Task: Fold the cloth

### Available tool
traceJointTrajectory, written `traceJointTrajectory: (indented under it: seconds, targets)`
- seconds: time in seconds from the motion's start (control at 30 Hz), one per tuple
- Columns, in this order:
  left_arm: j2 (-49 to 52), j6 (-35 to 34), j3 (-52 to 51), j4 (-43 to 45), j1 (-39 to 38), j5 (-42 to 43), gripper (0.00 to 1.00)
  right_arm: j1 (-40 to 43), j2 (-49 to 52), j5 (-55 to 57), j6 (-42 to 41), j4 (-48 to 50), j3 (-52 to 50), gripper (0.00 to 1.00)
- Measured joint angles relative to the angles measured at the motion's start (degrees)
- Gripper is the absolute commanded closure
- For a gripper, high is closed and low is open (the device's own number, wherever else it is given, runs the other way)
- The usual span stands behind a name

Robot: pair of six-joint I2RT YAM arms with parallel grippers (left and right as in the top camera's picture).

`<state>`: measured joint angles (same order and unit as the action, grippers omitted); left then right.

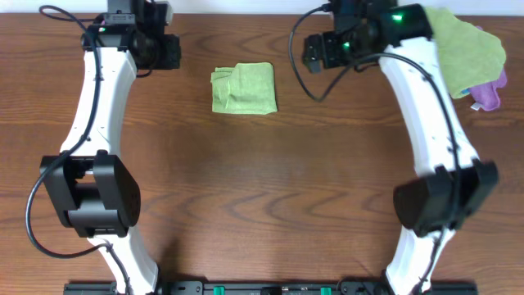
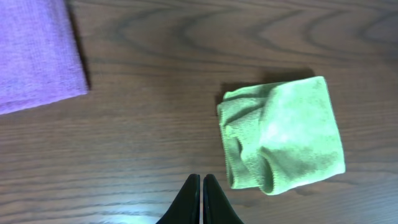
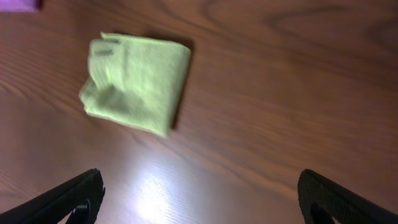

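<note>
The lime-green cloth (image 1: 244, 88) lies on the wooden table (image 1: 270, 188), toward the far edge and roughly between the two arms. It's already folded into a small, chunky square, a bit rumpled along one side where the layers bunch up. Nothing is touching it.

The left gripper (image 2: 202, 180) has its fingers pressed right together with nothing between them, and it hangs over bare wood just beside the cloth. In its wrist view a purple cloth (image 2: 37, 53) lies flat, well apart from the green one.

The right gripper (image 3: 199, 199) is spread wide and empty, with the cloth out ahead of it.

A duller green cloth (image 1: 467, 45) is heaped in the far right corner, with a purple scrap (image 1: 489, 96) poking out from under it.
</note>
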<state>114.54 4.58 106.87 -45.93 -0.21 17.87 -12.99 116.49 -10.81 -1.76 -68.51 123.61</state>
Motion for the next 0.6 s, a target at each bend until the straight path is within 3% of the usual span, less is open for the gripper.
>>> traceJointTrajectory:
  seconds: [0.4, 0.6]
  targets:
    - [0.02, -0.28, -8.35, 0.83, -5.22, 0.2, 0.94, 0.87, -19.45, 11.85, 5.55, -10.54, -0.52, 0.01]
    - [0.07, -1.64, -11.89, 1.38, -6.27, 0.0, 0.94, 1.11, -38.4, 17.53, 5.95, -9.25, -11.5, 0.01]
